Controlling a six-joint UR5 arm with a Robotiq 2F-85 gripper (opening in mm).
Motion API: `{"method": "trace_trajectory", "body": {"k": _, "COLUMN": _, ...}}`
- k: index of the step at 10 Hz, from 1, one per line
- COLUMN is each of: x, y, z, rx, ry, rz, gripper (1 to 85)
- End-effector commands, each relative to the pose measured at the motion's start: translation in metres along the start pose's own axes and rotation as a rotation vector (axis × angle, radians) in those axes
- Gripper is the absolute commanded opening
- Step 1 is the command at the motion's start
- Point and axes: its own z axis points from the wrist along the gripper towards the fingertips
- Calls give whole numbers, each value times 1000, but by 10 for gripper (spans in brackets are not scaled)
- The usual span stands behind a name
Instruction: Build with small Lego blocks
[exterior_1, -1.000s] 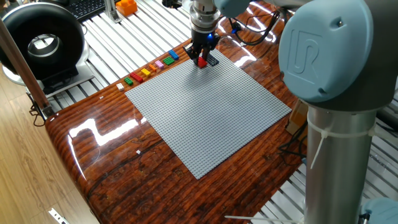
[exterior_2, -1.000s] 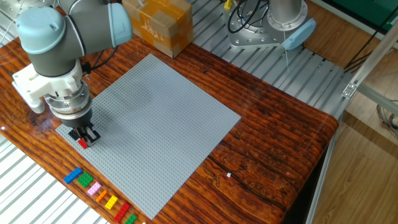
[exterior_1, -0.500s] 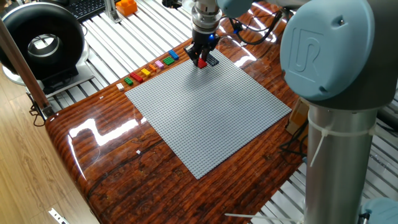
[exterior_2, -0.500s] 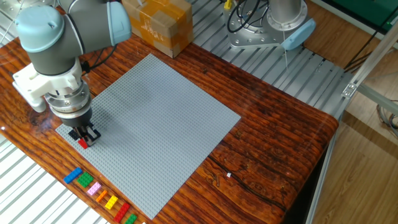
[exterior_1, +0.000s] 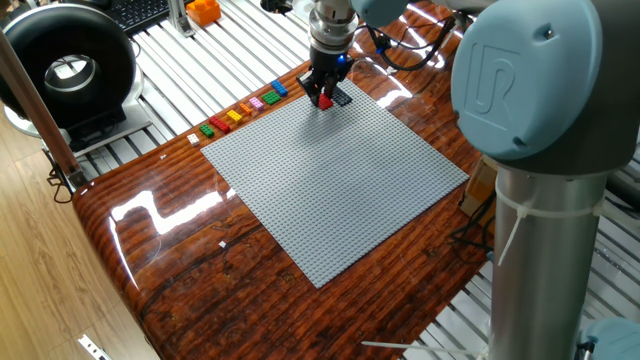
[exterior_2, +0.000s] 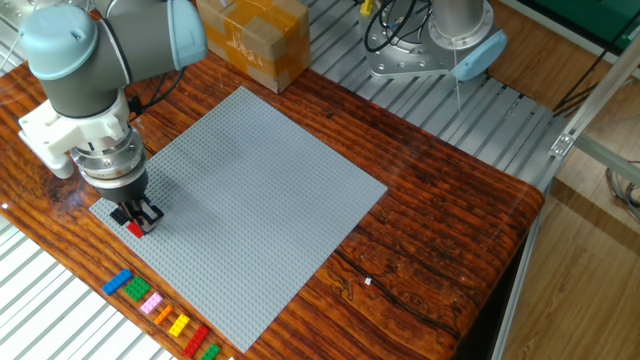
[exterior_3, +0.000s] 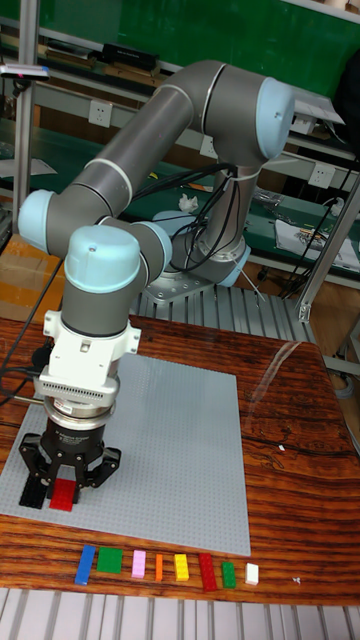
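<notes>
Your tool (exterior_3: 64, 487) is down at the corner of the grey baseplate (exterior_2: 250, 190), fingers pinched on a red brick (exterior_3: 64, 493), with a black piece (exterior_3: 33, 492) just beside it on the plate. Off the plate's edge, on the table (exterior_2: 440, 230), a row of spare bricks (exterior_3: 165, 567) lies in line. A cardboard box (exterior_2: 255, 40) sits beyond the far corner, close to it.
</notes>
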Motion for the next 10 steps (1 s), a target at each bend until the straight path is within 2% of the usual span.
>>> {"method": "trace_trajectory", "body": {"k": 1, "x": -1, "y": 1, "z": -1, "rx": -13, "ry": -3, "rz": -12, "gripper": 337}}
{"method": "trace_trajectory", "body": {"k": 5, "x": -1, "y": 0, "z": -1, "rx": -12, "ry": -3, "rz": -34, "gripper": 407}}
{"method": "trace_trajectory", "body": {"k": 10, "x": -1, "y": 0, "z": 0, "rx": -10, "ry": -4, "rz": -36, "gripper": 410}}
